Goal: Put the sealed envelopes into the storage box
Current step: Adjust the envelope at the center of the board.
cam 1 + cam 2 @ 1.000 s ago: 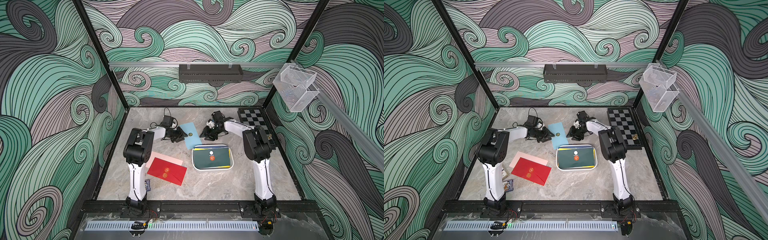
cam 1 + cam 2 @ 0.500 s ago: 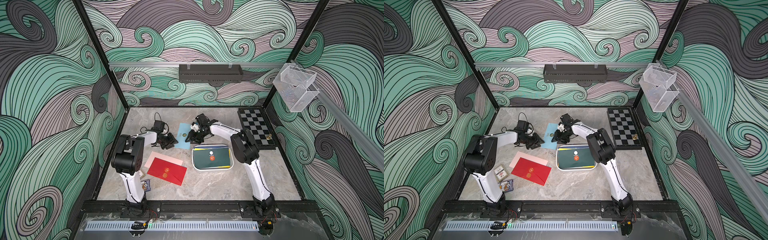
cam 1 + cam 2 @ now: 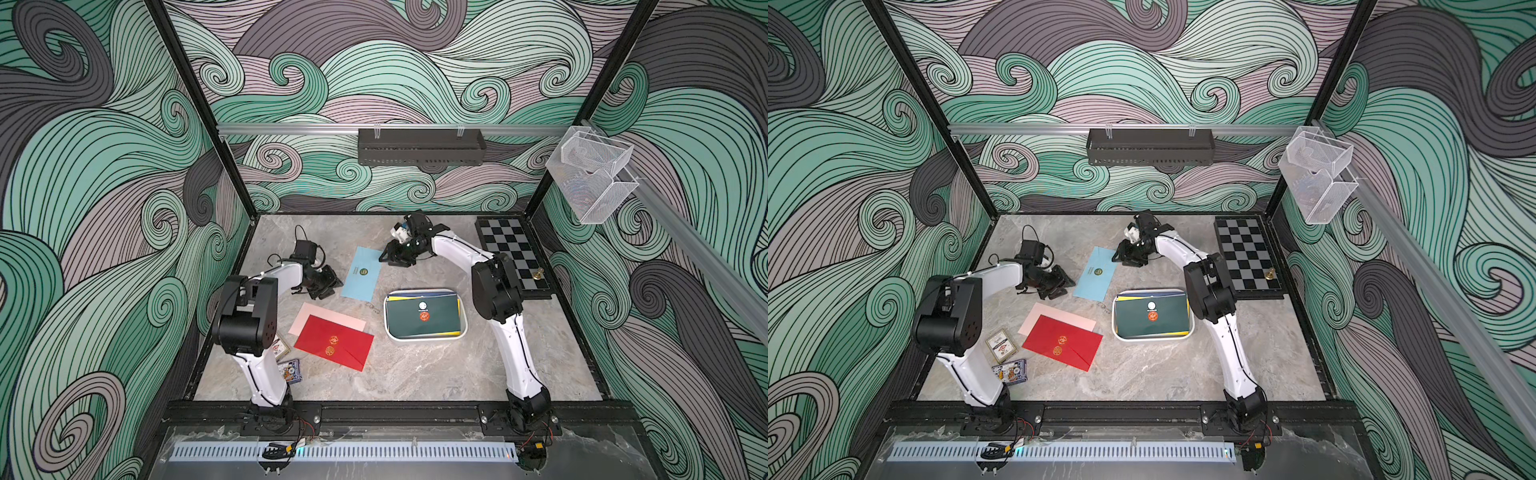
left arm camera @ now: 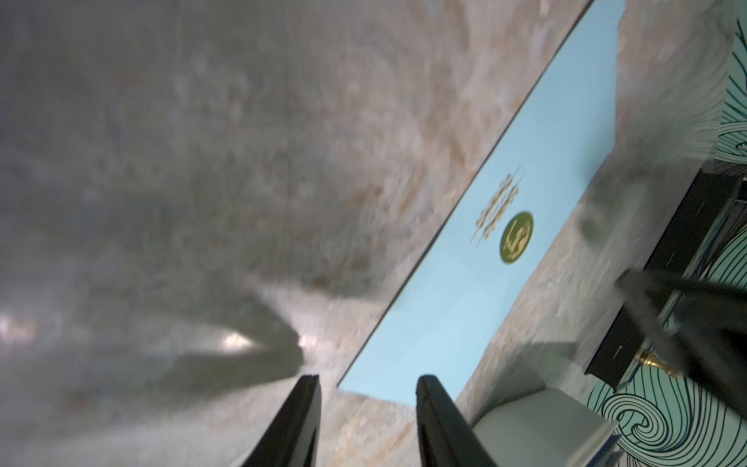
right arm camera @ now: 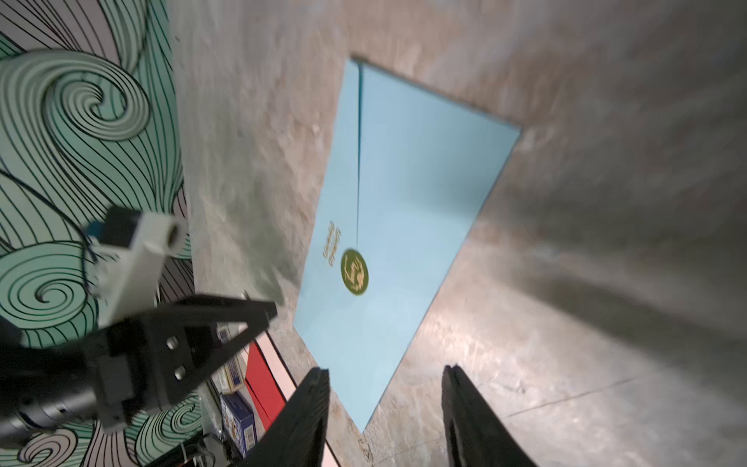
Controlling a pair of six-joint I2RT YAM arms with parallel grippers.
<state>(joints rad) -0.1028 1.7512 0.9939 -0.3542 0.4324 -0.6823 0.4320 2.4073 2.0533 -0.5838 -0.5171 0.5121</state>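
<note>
A robotics lab test cell: a black-framed enclosure (image 3: 199, 108) with swirl-printed wall panels (image 3: 415, 62), a marble-look tabletop (image 3: 415, 374), and two white robot arms (image 3: 262, 365) bolted to the near rail (image 3: 395, 415).

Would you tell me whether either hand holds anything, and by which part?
Nothing: the left hand and right hand stand open near the blue envelope.

No legible text: gold lettering (image 5: 330, 244) beside green seal (image 5: 354, 271) on light-blue envelope (image 5: 404, 182) too blurred to read.
</note>
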